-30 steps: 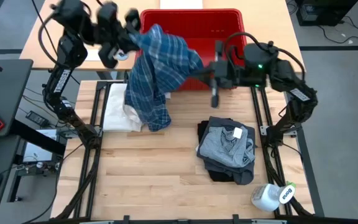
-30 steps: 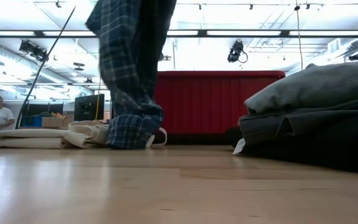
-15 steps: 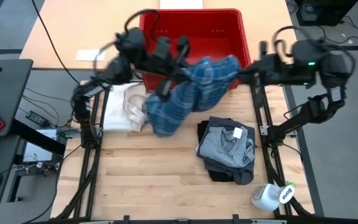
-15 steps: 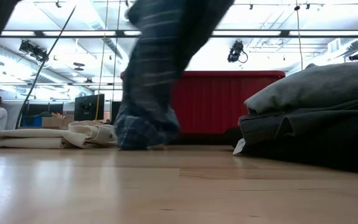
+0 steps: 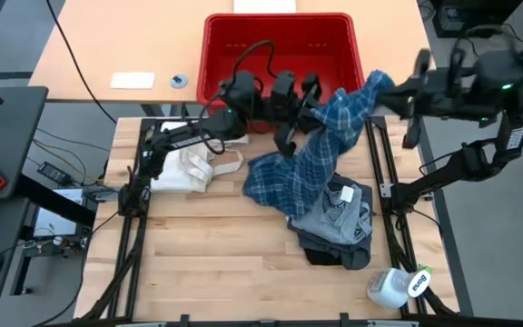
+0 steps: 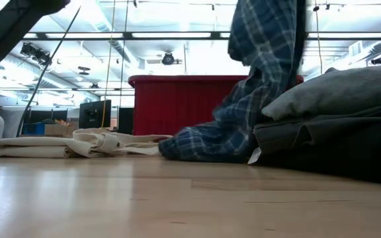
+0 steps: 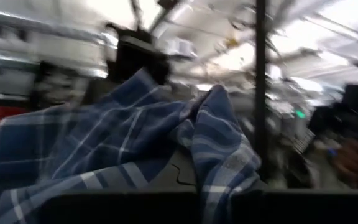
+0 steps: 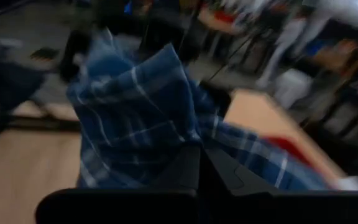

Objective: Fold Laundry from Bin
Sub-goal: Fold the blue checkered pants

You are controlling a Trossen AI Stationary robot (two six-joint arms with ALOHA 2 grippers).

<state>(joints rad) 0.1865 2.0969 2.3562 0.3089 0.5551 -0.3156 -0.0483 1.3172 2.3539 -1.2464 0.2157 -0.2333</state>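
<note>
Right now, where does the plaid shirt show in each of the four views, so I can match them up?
High view: plaid shirt right of centre, stretched between both grippers, tail draped onto the folded stack.
Low view: hanging right of centre, hem on the table.
Left wrist view: fills the middle.
Right wrist view: bunched at centre.
Shared landmark: the red bin, behind the shirt in the low view.

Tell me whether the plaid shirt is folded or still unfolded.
Unfolded. The plaid shirt hangs bunched between the left gripper and right gripper, its lower end trailing on the table.
</note>
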